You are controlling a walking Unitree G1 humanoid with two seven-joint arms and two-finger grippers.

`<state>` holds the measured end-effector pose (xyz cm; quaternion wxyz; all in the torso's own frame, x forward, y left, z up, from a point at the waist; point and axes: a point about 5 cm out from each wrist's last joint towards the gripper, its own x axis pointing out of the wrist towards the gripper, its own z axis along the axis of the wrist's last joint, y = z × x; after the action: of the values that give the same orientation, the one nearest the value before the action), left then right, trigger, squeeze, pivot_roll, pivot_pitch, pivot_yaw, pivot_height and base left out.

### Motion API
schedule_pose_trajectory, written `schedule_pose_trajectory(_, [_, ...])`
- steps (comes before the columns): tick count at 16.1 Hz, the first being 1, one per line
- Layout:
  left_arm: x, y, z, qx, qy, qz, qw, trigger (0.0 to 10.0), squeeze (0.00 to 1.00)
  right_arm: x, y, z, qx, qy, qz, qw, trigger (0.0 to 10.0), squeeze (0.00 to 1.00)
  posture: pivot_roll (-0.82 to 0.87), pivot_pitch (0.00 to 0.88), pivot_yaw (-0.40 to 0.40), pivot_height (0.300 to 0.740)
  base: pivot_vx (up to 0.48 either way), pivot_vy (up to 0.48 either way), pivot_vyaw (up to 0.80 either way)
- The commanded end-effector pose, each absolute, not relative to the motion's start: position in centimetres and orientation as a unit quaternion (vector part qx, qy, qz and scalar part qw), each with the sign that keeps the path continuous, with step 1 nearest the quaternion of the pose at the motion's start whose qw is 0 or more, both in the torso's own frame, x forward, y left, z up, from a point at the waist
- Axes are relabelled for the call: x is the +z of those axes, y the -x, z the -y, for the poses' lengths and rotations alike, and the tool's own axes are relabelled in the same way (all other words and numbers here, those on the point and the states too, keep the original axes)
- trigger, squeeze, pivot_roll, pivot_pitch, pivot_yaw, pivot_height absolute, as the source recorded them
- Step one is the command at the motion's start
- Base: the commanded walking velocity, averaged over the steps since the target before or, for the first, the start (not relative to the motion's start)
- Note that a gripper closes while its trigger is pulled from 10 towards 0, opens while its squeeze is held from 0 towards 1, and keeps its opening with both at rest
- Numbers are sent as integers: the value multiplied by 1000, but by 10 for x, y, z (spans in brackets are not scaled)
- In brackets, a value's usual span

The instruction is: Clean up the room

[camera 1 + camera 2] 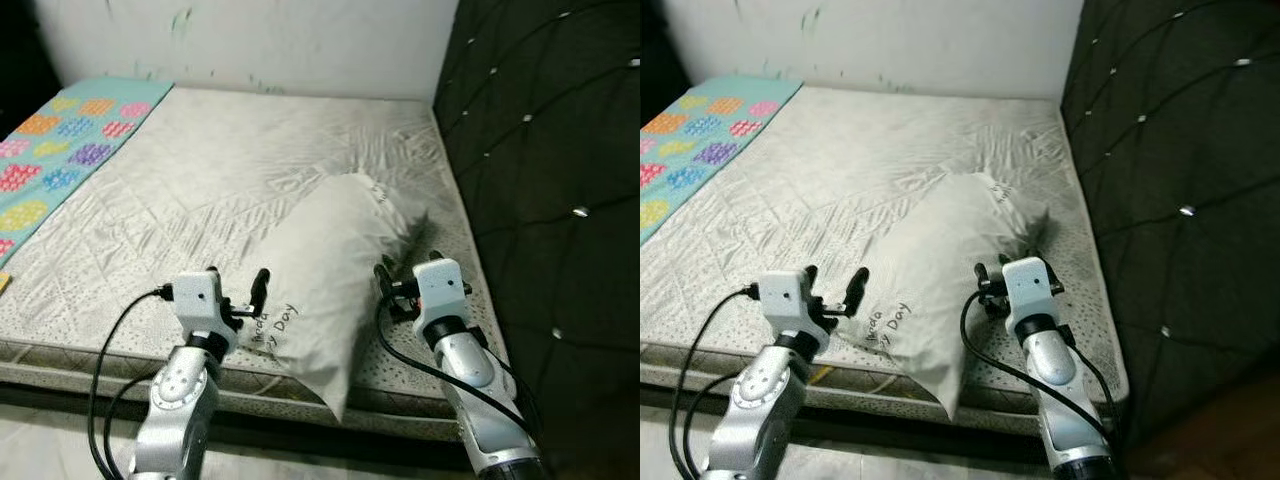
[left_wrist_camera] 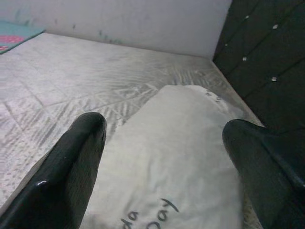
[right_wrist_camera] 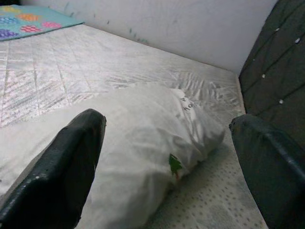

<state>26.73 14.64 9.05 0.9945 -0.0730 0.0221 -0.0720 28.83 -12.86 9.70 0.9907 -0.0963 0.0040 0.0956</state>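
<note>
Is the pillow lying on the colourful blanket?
No, the pillow lies on the bare grey mattress near the dark headboard, while the colourful blanket is at the far other side.

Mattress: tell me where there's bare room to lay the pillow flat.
Free: the wide stretch of mattress between the wall, the patterned blanket and the headboard. Crowded: the near edge, where the pillow overhangs between the left gripper and right gripper.

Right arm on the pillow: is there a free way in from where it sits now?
Probably yes. The right gripper sits open at the side of the pillow toward the dark headboard, and nothing lies between its jaws and the pillow on the mattress.
</note>
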Motion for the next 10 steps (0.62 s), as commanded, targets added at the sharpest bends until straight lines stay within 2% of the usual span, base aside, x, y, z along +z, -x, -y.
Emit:
schedule_pose_trajectory(1, [92, -268, -144, -79, 70, -20, 994, 10000, 0, 94, -288, 134, 90, 100, -14, 991, 10000, 0, -137, 0, 1, 740, 266, 0, 0])
schedule_pose_trajectory(6, [92, -268, -142, -82, 75, -16, 994, 10000, 0, 94, -289, 134, 90, 102, -14, 991, 10000, 0, -137, 0, 1, 740, 344, 0, 0])
schedule_pose_trajectory(10, [88, -269, -141, -75, 69, -30, 994, 10000, 0, 93, -290, 134, 91, 102, -16, 990, 10000, 0, -137, 0, 2, 740, 0, 0, 0])
